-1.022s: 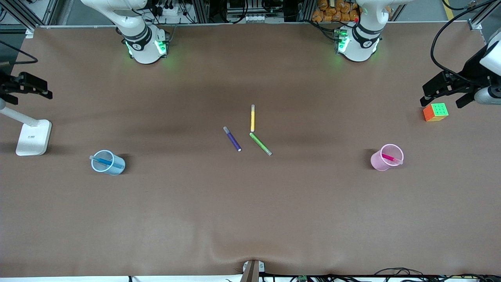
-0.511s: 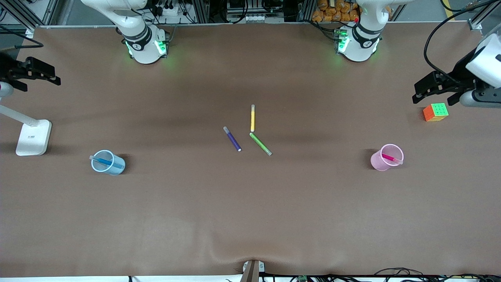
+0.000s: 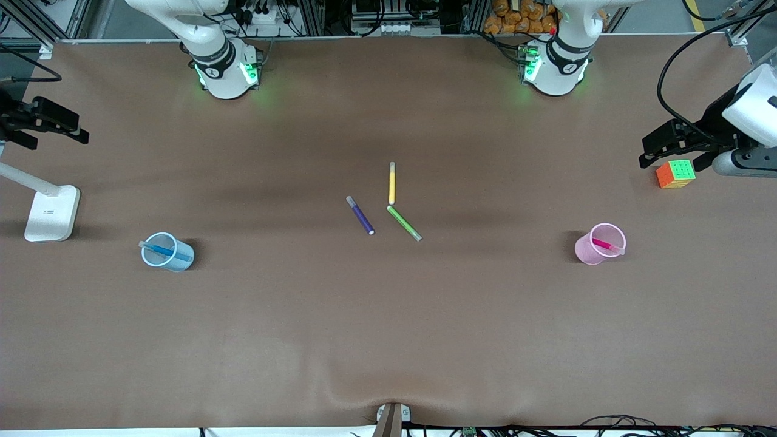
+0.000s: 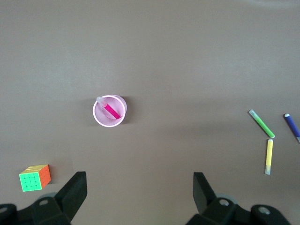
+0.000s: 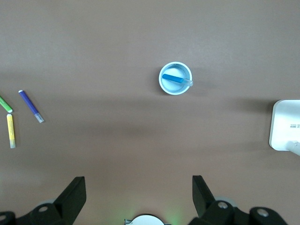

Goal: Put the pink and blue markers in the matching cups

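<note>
Front view shows the pink marker (image 3: 603,245) in the pink cup (image 3: 592,252) and the blue marker (image 3: 160,249) in the blue cup (image 3: 172,257); the task looks done. Left gripper (image 4: 139,196) and right gripper (image 5: 138,197) hang high above the worktop (image 3: 388,340), jaws spread, empty.

The left jaws hang over the desk (image 3: 388,340) at the left arm's end, just beside the cube (image 3: 675,173). Nearer the front camera than the cube stands a cup (image 3: 592,250) holding a marker (image 3: 607,246). The right jaws hang over the right arm's end, near the lamp base (image 3: 52,212). Near that base a second cup (image 3: 176,258) holds a second marker (image 3: 161,249). Three loose markers (image 3: 403,223) lie mid-desk, well apart from both jaws.
</note>
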Robot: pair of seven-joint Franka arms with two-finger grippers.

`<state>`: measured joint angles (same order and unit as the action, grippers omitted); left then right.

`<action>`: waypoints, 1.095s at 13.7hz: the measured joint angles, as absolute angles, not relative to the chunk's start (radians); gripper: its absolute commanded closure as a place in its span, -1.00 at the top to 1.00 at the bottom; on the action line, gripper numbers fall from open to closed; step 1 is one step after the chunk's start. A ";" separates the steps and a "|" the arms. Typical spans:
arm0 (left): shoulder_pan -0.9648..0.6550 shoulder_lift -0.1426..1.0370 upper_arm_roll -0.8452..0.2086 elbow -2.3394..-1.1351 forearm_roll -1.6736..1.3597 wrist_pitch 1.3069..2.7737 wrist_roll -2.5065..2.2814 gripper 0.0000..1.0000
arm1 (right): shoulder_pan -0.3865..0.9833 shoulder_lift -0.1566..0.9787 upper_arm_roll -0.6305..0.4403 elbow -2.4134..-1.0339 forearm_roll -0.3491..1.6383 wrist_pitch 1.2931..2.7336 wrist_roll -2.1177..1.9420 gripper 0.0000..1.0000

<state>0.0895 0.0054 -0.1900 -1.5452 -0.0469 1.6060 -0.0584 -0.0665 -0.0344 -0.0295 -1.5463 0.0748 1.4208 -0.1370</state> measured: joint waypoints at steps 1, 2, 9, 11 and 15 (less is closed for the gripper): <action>0.090 0.005 -0.190 -1.545 -0.047 1.606 -0.058 1.00 | -0.066 -0.034 -0.035 -1.546 0.073 1.421 -0.137 1.00; 0.090 0.005 -0.189 -1.544 -0.047 1.606 -0.058 1.00 | -0.065 -0.034 -0.038 -1.546 0.067 1.421 -0.137 1.00; 0.085 0.007 -0.184 -1.544 -0.047 1.605 -0.058 1.00 | -0.047 -0.034 -0.040 -1.546 0.051 1.439 -0.137 1.00; 0.033 0.008 -0.141 -1.544 -0.039 1.605 -0.058 1.00 | -0.037 -0.034 -0.045 -1.546 0.051 1.445 -0.137 1.00; -0.057 0.008 -0.069 -1.544 0.022 1.605 -0.059 1.00 | -0.018 -0.034 -0.052 -1.546 0.050 1.450 -0.137 1.00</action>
<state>-0.0566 0.0082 -0.0688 -1.5441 0.0223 1.6053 -0.0590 -0.0177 -0.0342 -0.0516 -1.5465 0.0502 1.4495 -0.1367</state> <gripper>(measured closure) 0.000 0.000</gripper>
